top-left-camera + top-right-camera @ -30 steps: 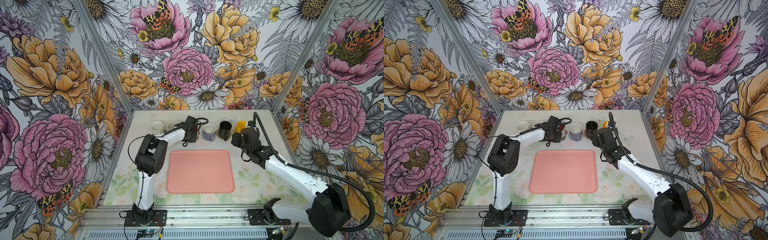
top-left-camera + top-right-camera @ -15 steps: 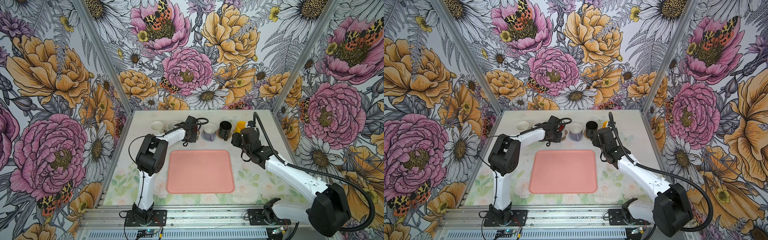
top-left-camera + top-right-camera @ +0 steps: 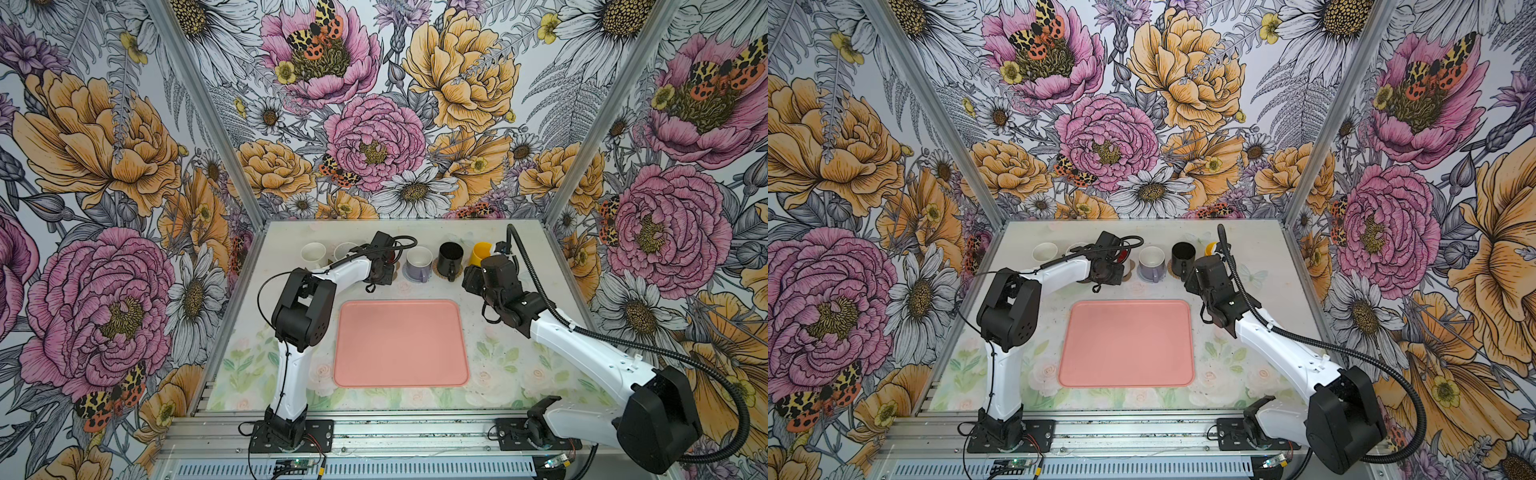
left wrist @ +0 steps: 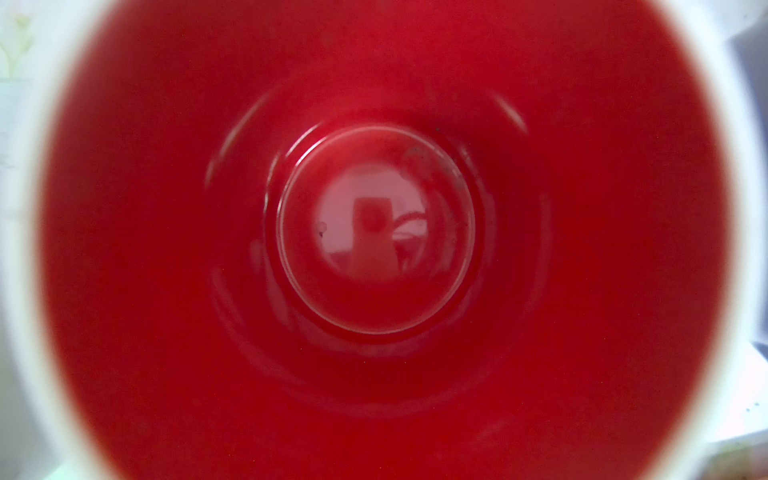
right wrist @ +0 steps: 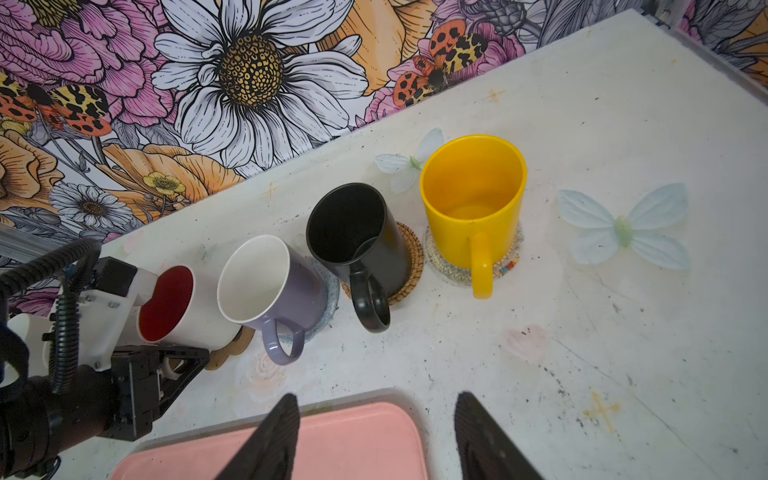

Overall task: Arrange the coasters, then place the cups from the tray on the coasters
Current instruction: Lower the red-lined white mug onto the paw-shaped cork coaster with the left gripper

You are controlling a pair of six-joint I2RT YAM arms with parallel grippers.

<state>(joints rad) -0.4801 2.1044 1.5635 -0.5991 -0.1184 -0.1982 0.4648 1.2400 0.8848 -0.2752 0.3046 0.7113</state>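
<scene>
Red-lined white mug sits on the paw-print coaster in the far row. On its left stand an inner white mug and an outer white mug; on its right, the lavender mug on a grey-blue coaster, the black mug on a rattan coaster and the yellow mug on a pale woven coaster. Your left gripper is clamped on the red-lined mug at its handle, while your right gripper hangs with jaws spread, grasping nothing, over the far right corner of the pink tray.
</scene>
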